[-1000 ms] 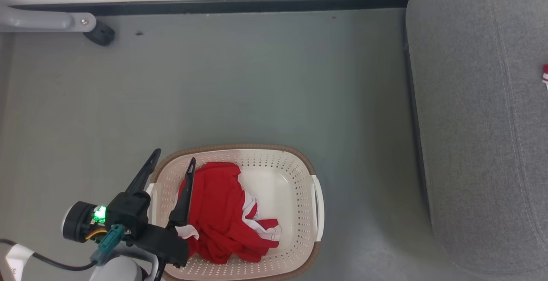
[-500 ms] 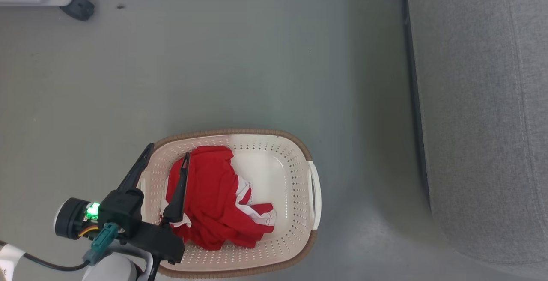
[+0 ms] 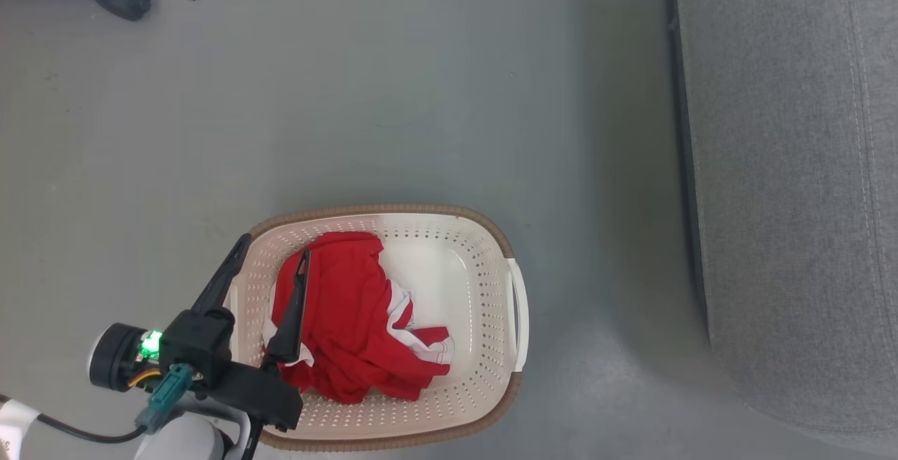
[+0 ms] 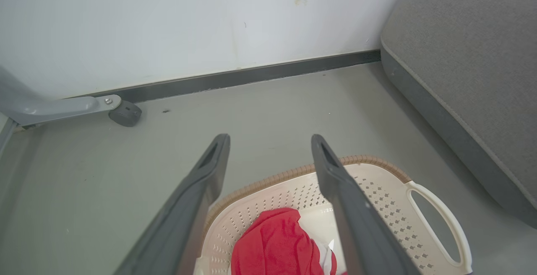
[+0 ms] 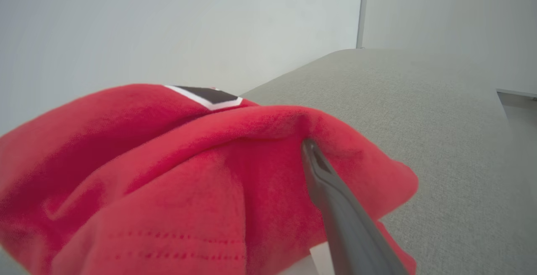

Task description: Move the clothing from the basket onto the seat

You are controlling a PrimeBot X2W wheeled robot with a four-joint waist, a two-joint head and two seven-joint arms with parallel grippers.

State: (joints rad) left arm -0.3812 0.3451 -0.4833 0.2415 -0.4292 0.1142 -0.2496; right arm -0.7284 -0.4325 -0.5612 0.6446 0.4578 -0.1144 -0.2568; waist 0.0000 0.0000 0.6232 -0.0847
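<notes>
Left gripper (image 3: 273,249) over basket (image 3: 386,209) left rim, fingers spread, empty. Red clothing (image 3: 344,320) heaped in basket's left half, on floor (image 3: 421,95) beside seat (image 3: 786,200). Right gripper (image 5: 260,145) in second red garment (image 5: 168,174) on seat; grip unclear.

No legible writing, even on the clothing (image 3: 344,320).

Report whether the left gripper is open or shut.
Open. The left gripper has its two fingers wide apart in the left wrist view, with the floor and the basket rim visible between them.
</notes>
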